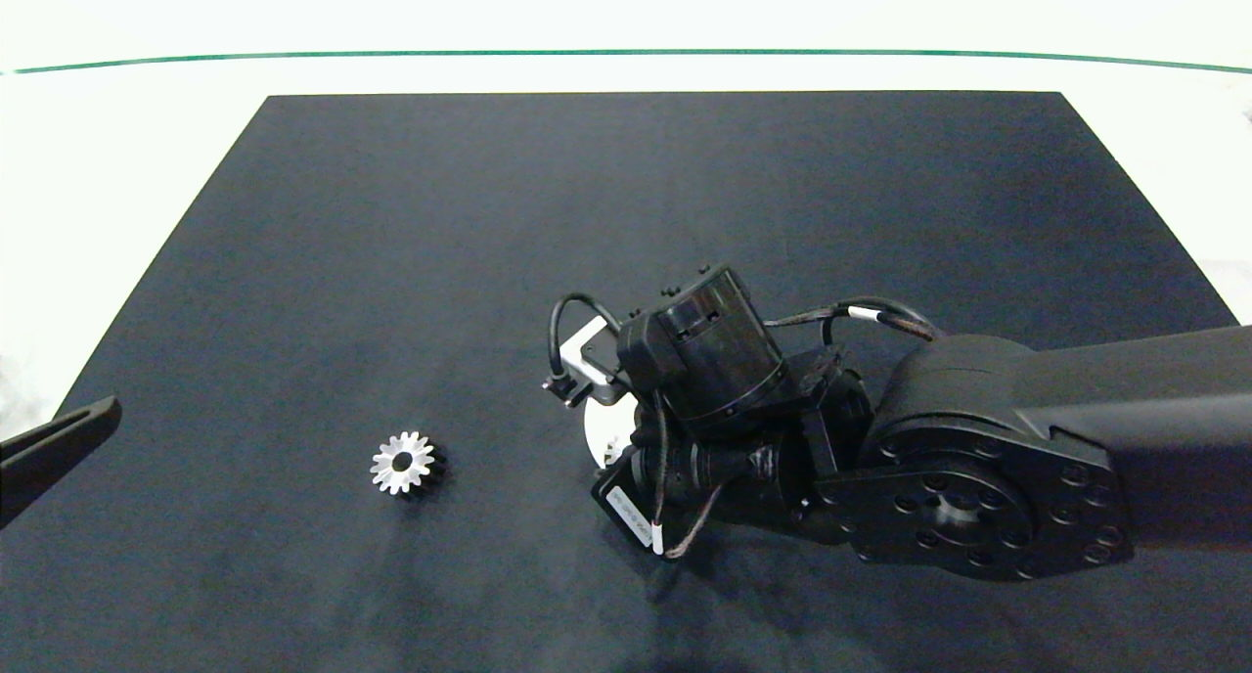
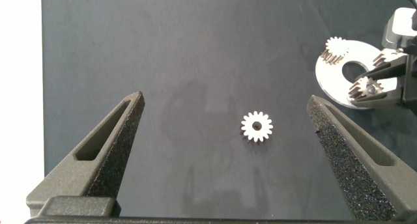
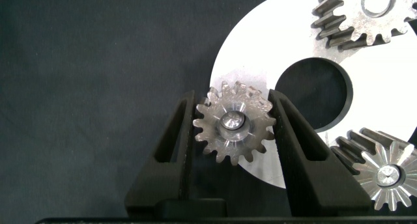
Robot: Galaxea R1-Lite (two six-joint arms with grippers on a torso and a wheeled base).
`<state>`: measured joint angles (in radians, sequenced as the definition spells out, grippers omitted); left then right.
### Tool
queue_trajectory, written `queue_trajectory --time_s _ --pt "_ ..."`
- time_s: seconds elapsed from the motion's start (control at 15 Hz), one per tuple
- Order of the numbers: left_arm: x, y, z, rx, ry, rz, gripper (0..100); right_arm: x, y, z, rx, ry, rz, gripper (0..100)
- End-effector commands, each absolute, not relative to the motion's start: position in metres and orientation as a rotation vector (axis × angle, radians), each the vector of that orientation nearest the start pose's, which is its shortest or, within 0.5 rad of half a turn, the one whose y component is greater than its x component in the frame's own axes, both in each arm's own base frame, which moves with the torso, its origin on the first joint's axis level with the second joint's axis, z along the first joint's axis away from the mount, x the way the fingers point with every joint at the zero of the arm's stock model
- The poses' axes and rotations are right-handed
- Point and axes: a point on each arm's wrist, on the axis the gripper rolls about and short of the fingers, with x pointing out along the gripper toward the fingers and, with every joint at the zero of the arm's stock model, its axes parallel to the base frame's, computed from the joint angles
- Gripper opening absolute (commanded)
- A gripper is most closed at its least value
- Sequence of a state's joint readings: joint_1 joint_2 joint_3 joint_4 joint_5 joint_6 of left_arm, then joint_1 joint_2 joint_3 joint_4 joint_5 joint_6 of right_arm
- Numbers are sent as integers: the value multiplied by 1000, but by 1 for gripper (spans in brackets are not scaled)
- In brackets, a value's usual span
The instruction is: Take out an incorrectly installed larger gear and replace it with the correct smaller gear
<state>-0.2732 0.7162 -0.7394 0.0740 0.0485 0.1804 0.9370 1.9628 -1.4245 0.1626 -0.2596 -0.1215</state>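
The right end effector point(image 3: 231, 129) is over the white round plate point(image 3: 260, 61) near the middle of the black mat point(image 1: 626, 213), and its two fingers pinch the larger gear point(image 3: 232, 125) from both sides; this gear sits on a pin at the edge of the plate, partly over the mat. In the right wrist view, two other silver gears are on the same plate: one gear point(image 3: 361, 15) beyond the big round hole point(image 3: 313, 94), and one gear point(image 3: 384, 175) beside the right finger, near but not touching it. The smaller gear point(image 1: 402, 463) lies flat and alone on the mat, well apart from the plate, between the two arms, with open mat all around it. The left end effector point(image 2: 225, 129) is at the left edge of the bench point(image 1: 117, 164), over the mat border, and its fingers are spread wide with nothing between them except the far smaller gear seen below. The far half of the mat is free, up to the bench's green-lined edge.
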Motion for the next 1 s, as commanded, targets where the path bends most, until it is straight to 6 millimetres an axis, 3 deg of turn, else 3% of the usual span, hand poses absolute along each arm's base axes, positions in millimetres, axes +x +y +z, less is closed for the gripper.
queue_trajectory --time_s 0.07,0.47,0.6,0.73,1.0 --pt "46 -12 271 188 27 -228 100 231 304 186 -521 553 680 100" --pt "46 -12 271 188 27 -226 100 229 302 190 -513 544 677 100" --pt "46 -12 271 188 25 -224 100 224 294 202 -493 522 674 100" --pt "46 -11 271 183 29 -222 100 219 283 213 -449 514 641 100" --pt "40 -9 271 186 26 -203 100 213 230 245 -360 466 548 100"
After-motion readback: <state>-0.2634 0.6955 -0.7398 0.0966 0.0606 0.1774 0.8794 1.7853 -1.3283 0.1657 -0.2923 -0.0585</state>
